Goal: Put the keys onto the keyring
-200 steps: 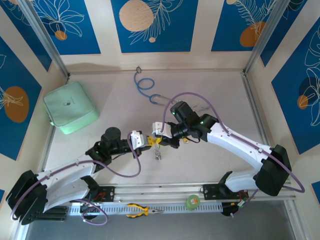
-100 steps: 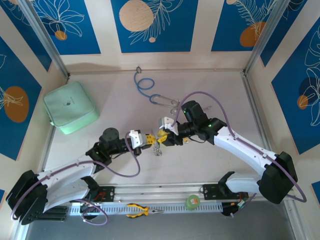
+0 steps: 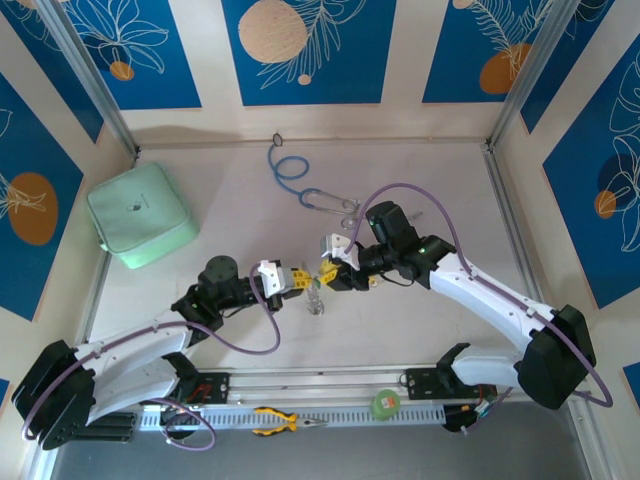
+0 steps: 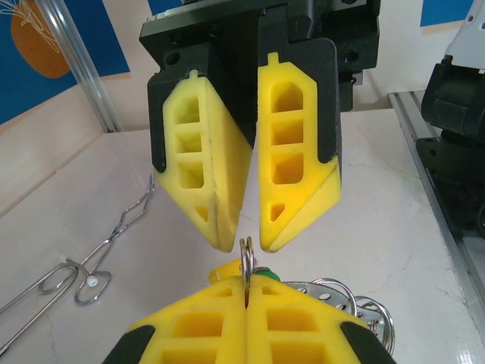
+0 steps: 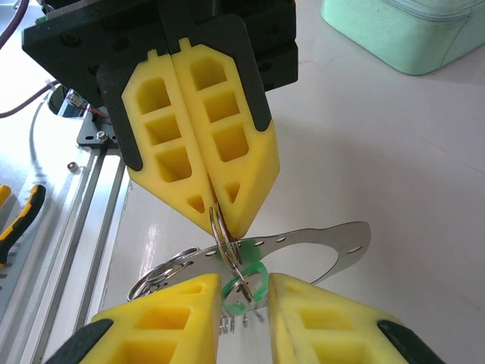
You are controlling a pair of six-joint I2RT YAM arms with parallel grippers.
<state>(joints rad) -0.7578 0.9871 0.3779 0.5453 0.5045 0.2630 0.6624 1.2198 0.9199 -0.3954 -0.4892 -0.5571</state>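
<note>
Keyring (image 3: 316, 300) hangs above the table (image 3: 430, 180) between the two grippers. One thin wire ring of it is pinched edge-on by the left gripper (image 4: 246, 290), whose yellow fingers are pressed fully together. Right gripper (image 5: 242, 282) faces it tip to tip, its fingers parted around the ring and the green key head (image 5: 251, 291); contact with either cannot be confirmed. Yellow key head (image 4: 224, 269) is partly hidden behind the left fingers. Both key blades are obscured. Remaining loops (image 4: 333, 292) sit partly behind a finger.
</note>
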